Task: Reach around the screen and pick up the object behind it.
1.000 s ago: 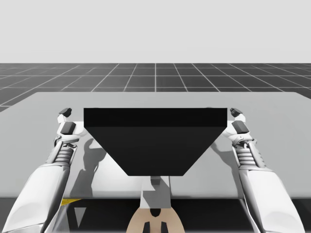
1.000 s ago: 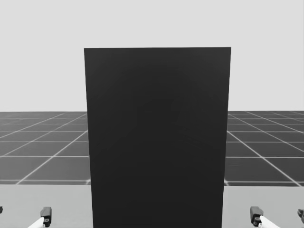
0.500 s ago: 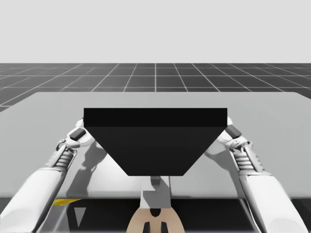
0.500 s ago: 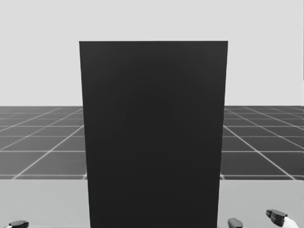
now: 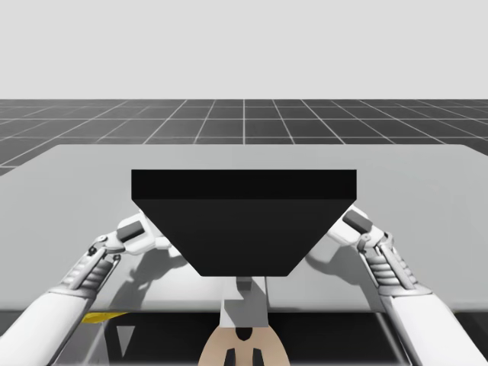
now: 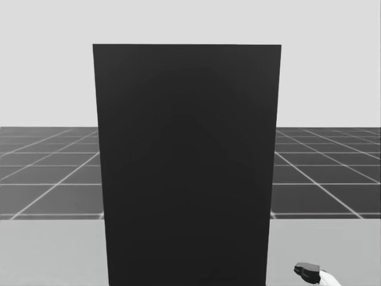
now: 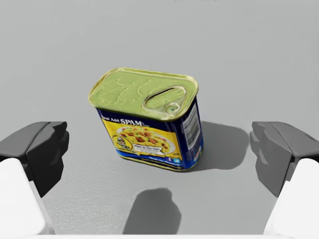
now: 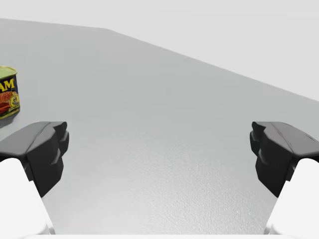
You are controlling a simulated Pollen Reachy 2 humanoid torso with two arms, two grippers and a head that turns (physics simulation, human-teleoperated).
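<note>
One blue can (image 7: 149, 122) ahead of left tool (image 7: 159, 142)

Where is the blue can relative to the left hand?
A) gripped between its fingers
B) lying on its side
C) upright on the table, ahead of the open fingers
C: the blue can stands upright on the table ahead of the open left hand, untouched.

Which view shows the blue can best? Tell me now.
Left wrist view: the blue can stands upright and whole, ahead of my open left tool. The right wrist view catches a sliver of it beside my right tool. In the high and head views the black screen blocks it.
</note>
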